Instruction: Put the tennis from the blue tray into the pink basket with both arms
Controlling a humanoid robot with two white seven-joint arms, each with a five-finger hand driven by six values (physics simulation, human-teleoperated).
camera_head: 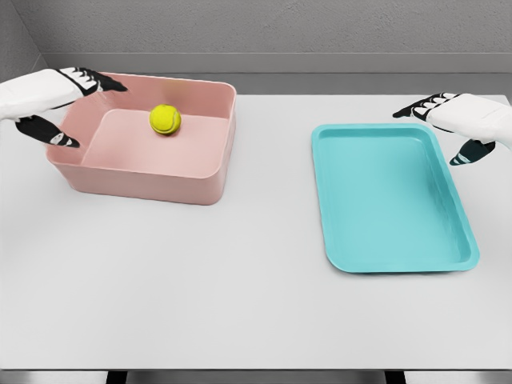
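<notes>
So the tennis ball [165,119] sits inside the pink basket [200,172], toward the back wall. The blue tray [460,232] lies flat on the white table [240,296], well apart on the right. Left hand [60,100] hovers at the basket's left edge, fingers spread, holding nothing; might be touching the rim, hard to say. Right hand [452,120] is loose and open over the tray's far right corner.
</notes>
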